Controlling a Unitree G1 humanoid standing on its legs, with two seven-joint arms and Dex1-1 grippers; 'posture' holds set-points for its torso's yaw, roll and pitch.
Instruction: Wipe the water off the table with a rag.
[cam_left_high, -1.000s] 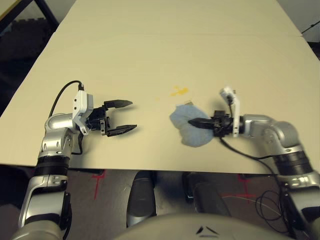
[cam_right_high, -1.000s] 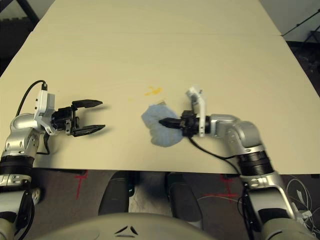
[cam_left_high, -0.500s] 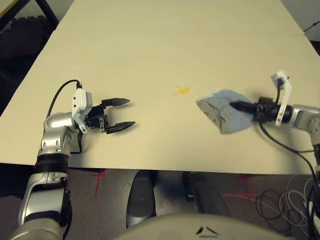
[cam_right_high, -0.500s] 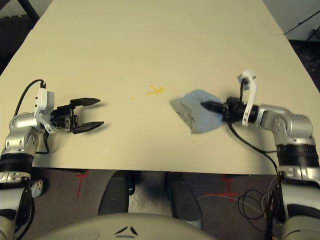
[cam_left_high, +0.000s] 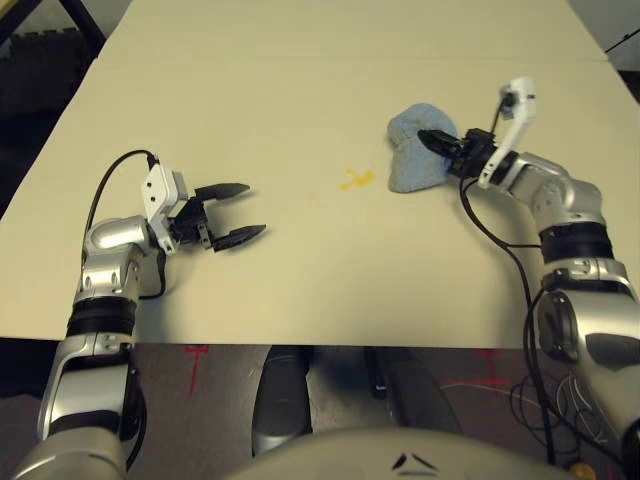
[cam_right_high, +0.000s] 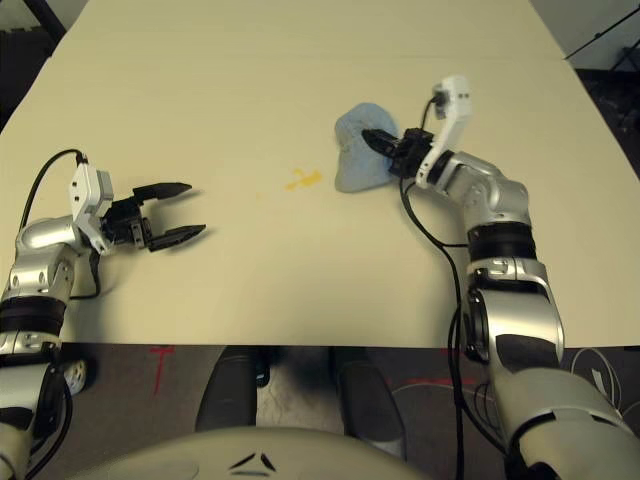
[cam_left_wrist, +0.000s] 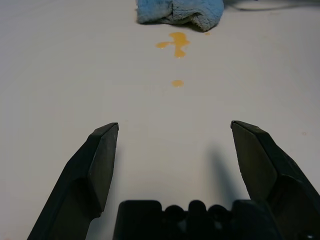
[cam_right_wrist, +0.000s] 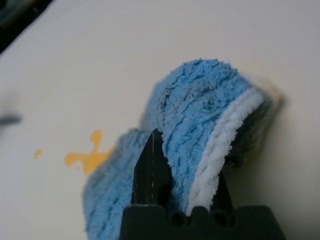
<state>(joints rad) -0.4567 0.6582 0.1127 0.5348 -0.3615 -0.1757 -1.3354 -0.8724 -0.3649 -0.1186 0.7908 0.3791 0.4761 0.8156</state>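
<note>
Beneath the rag (cam_left_high: 418, 160), the cream table (cam_left_high: 300, 270) shows yellow-orange water (cam_left_high: 357, 180) nearby.

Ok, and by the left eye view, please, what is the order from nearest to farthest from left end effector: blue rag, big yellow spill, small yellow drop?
1. Small yellow drop: just to the right of the left end effector.
2. Big yellow spill: further right, between drop and rag.
3. Blue rag: farthest right.
</note>
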